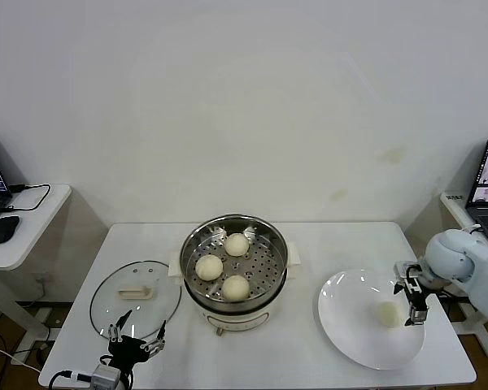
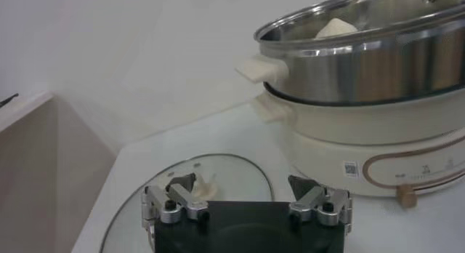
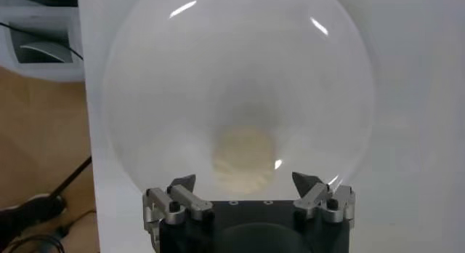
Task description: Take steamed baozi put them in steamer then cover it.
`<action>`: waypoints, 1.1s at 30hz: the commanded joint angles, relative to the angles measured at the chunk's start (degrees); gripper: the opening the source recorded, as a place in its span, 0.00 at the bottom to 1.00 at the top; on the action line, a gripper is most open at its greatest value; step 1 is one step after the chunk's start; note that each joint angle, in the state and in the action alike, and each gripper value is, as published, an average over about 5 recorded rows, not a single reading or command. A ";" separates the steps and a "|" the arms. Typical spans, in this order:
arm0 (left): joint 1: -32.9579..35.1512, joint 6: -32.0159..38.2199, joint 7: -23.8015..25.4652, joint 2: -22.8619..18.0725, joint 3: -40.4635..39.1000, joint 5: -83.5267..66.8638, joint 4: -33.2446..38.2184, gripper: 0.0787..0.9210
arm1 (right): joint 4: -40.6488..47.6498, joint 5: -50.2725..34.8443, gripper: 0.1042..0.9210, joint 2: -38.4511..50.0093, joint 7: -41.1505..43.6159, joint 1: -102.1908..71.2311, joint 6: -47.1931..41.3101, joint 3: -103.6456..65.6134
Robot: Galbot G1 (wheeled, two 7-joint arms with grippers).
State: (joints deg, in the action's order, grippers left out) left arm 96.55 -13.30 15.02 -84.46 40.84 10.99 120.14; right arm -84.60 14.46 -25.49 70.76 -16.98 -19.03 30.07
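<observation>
White desk (image 1: pixel 309 244) carrying everything, with the steamer (image 1: pixel 235 305) as the central landmark. Stainless-steel pot on a cream-white base, side handles out, perforated tray inside. Three steamed baozi (image 1: pixel 236 287) resting on that tray, spaced in a loose triangle, none touching.

To the right of the steamer, well apart from it: flat white plate (image 1: pixel 346 325), bearing a fourth bun (image 1: pixel 387 314) toward its far-from-steamer side. To the left of the steamer, just beside its base: cover (image 1: pixel 106 305) lying flat on the desk, clear glass with metal rim, cream-white handle up.

Right gripper (image 1: pixel 411 299) poised at the plate's outer edge, on the side away from the steamer, just above and beside the lone bun; fingers (image 3: pixel 182 190) spread apart, grasping nothing, bun visible between them in the right wrist view, not touched.

Left gripper (image 1: pixel 137 340) low at the desk's near edge, over the near rim of the cover, left of the steamer; fingers (image 2: pixel 182 191) released and wide, holding nothing, cover handle showing just past them in the left wrist view.
</observation>
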 commanded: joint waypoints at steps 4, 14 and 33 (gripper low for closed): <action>-0.12 -0.12 0.09 0.08 0.11 0.10 -0.18 0.88 | 2.92 1.03 0.88 -2.09 -1.19 -3.09 0.88 -1.96; -0.15 -0.10 -0.04 -0.03 0.14 0.44 -0.44 0.88 | 4.17 1.58 0.88 -3.85 -2.00 -3.30 2.25 -1.87; -0.47 -0.16 0.07 -0.01 0.10 0.32 -0.84 0.88 | 5.03 1.68 0.88 -4.58 -3.25 -3.58 2.43 -1.62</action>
State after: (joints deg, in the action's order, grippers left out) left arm 96.10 -13.43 15.06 -84.47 40.95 11.30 119.39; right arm -79.84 16.12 -29.84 68.12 -20.35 -16.65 28.50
